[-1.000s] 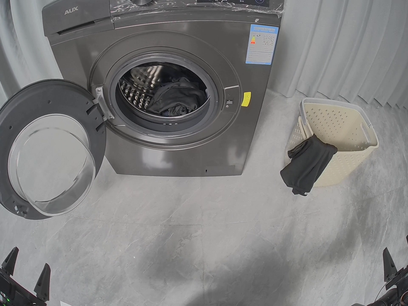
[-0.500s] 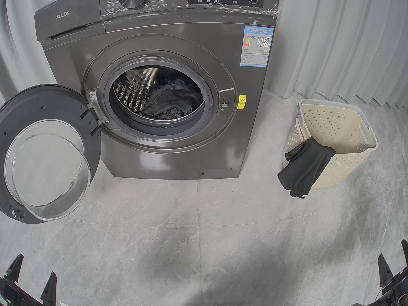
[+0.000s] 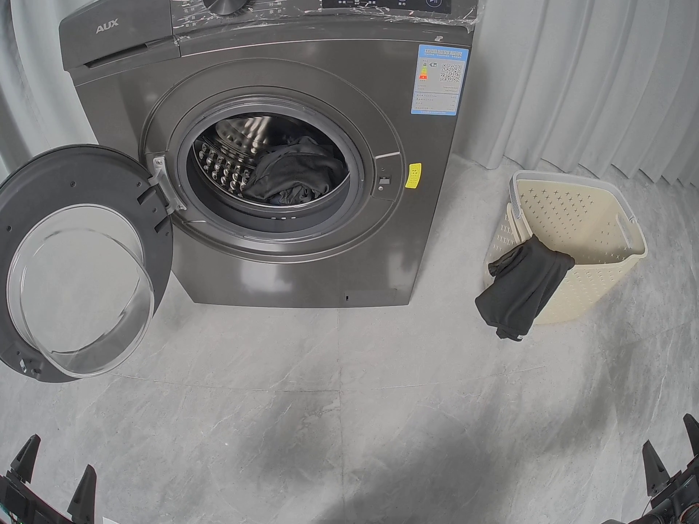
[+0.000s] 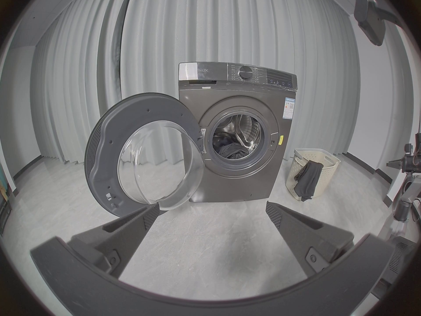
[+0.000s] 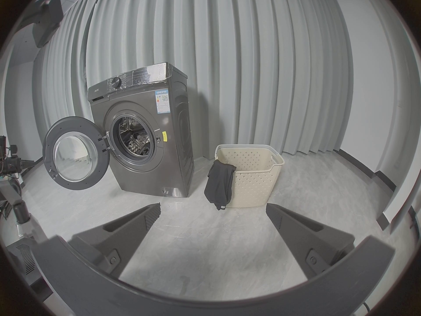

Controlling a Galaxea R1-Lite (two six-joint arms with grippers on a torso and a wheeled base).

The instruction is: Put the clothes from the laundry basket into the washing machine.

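The left gripper [image 3: 58, 456] and right gripper [image 3: 670, 438] are held spread, empty. The dark garment [image 3: 524, 289] is draped over the laundry basket [image 3: 575, 180] rim, at 4 o'clock from the washing machine [image 3: 291, 60]; the basket could be tipped if the cloth is snagged.

The left claw [image 3: 57, 467] and the right claw [image 3: 670, 445] hang low at either side, both splayed wide.

The washing machine [image 3: 291, 60] stands on the floor [image 3: 349, 402] before the curtain [image 3: 582, 60], its door [image 3: 80, 263] swung out to the left. Clothes [image 3: 295, 176] lie in the drum [image 3: 233, 147]. The laundry basket [image 3: 590, 285] sits to the machine's right, one garment [image 3: 524, 292] draped over its near rim.
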